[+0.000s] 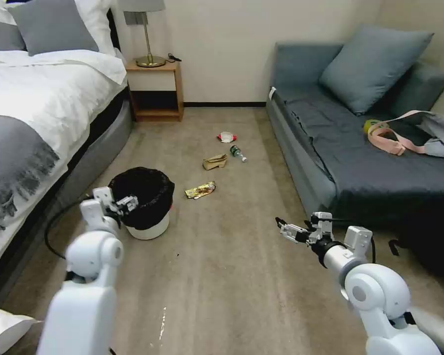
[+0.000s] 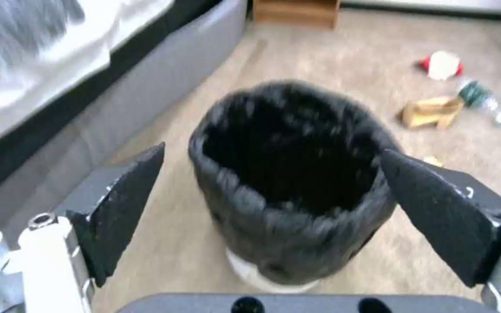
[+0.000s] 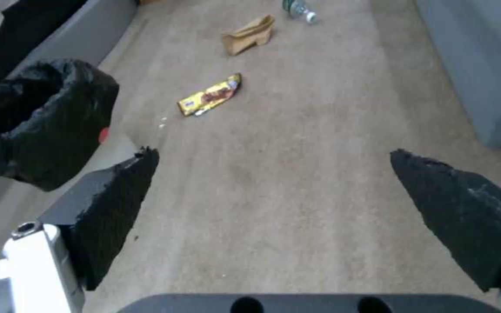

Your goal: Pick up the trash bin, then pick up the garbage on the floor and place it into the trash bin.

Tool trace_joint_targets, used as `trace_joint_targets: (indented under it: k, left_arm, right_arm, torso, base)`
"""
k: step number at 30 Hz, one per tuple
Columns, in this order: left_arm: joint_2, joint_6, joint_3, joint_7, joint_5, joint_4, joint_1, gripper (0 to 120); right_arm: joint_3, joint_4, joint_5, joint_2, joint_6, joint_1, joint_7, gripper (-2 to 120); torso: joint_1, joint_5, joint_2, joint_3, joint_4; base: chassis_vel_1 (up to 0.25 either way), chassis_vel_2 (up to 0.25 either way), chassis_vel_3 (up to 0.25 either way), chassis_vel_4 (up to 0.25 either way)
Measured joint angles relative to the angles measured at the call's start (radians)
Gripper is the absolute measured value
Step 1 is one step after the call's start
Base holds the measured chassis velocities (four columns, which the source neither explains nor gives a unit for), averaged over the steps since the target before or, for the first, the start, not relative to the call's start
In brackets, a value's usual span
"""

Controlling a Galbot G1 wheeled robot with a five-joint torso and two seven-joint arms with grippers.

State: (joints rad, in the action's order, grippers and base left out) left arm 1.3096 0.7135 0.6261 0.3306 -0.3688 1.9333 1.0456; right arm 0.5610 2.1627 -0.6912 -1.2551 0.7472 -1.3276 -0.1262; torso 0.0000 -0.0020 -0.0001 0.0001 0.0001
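The trash bin (image 1: 144, 203), white with a black bag over its rim, stands on the carpet beside the bed. My left gripper (image 1: 127, 202) hovers at its near left rim, open. In the left wrist view the bin (image 2: 291, 182) sits just ahead of my left gripper (image 2: 272, 149), between the spread fingers (image 2: 124, 204), with no contact visible. Beyond the bin lies the garbage: a yellow wrapper (image 1: 200, 190), a brown paper bag (image 1: 215, 161), a small bottle (image 1: 238, 153) and a red-and-white packet (image 1: 226, 137). My right gripper (image 1: 284, 227) is open and empty above bare carpet, with the wrapper (image 3: 210, 94) ahead of it.
The bed (image 1: 44, 108) runs along the left and a grey sofa (image 1: 360, 167) along the right, with a carpet lane between. A nightstand (image 1: 155, 91) with a lamp stands at the back. A yellow tape roll with pink strap (image 1: 387, 135) lies on the sofa. A black cable (image 1: 49, 231) loops by the bed.
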Motion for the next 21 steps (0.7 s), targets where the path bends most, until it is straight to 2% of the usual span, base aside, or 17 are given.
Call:
trace_joint_targets:
  k: [1,2,3,5,7,10,11,16,18,21]
  left_arm:
    - [0.0,0.0,0.0,0.0,0.0,0.0,0.0,100]
    - [-0.01,0.0,0.002,0.001,-0.003,-0.008,-0.003,100]
    - [-0.042,-0.002,-0.003,0.001,-0.012,-0.053,-0.023,100]
    - [-0.067,-0.005,-0.007,0.003,-0.025,-0.097,-0.046,100]
    - [-0.071,-0.005,-0.008,0.003,-0.027,-0.105,-0.051,100]
    - [-0.105,-0.006,-0.015,0.006,-0.045,-0.173,-0.1,100]
    - [-0.105,-0.006,-0.015,0.006,-0.045,-0.173,-0.1,100]
    - [-0.137,-0.009,-0.027,0.008,-0.066,-0.288,-0.201,99]
    - [-0.139,-0.01,-0.029,0.007,-0.066,-0.307,-0.215,99]
    - [-0.137,-0.016,-0.034,0.005,-0.066,-0.398,-0.281,100]
  right_arm:
    - [0.0,0.0,0.0,0.0,0.0,0.0,0.0,100]
    - [0.0,0.0,0.001,0.0,0.0,-0.001,0.002,100]
    - [0.001,-0.001,0.004,0.0,-0.003,-0.001,0.005,100]
    - [0.0,-0.003,0.01,-0.001,-0.004,-0.002,0.007,100]
    - [0.0,-0.003,0.011,-0.001,-0.004,-0.002,0.008,100]
    - [-0.003,-0.006,0.021,-0.006,-0.006,-0.004,0.013,100]
    - [-0.003,-0.006,0.021,-0.006,-0.006,-0.004,0.013,100]
    - [-0.006,-0.019,0.043,-0.014,-0.009,-0.003,0.025,100]
    - [-0.007,-0.021,0.045,-0.016,-0.009,-0.003,0.027,100]
    - [-0.013,-0.031,0.056,-0.025,-0.01,0.001,0.029,100]
  torso:
    - [0.0,0.0,0.0,0.0,0.0]
    - [0.0,0.002,0.0,0.0,0.0]
    - [0.0,0.0013,0.0,0.0,0.0]
    - [0.0,0.0021,0.0,0.0,-0.0001]
    - [0.0,0.002,0.0,0.0,-0.0001]
    - [0.0,0.002,0.0,0.0,0.0]
    - [0.0,0.002,0.0,0.0,0.0]
    - [0.0,0.0018,0.0,0.0,-0.0001]
    - [0.0,0.0019,0.0,0.0,-0.0001]
    - [0.0,0.0019,0.0,0.0,0.0]
  base:
    - [0.0,0.0,0.0,0.0]
    - [0.0,0.0,0.0,0.0]
    - [0.0,0.0,0.0,0.0]
    - [0.0,0.0,0.0,0.0]
    - [0.0,0.0,0.0,0.0]
    - [0.0,0.0,0.0,0.0]
    - [0.0,0.0,0.0,0.0]
    - [0.0,0.0,0.0,0.0]
    - [0.0,0.0,0.0,0.0]
    - [0.0,0.0,0.0,0.0]
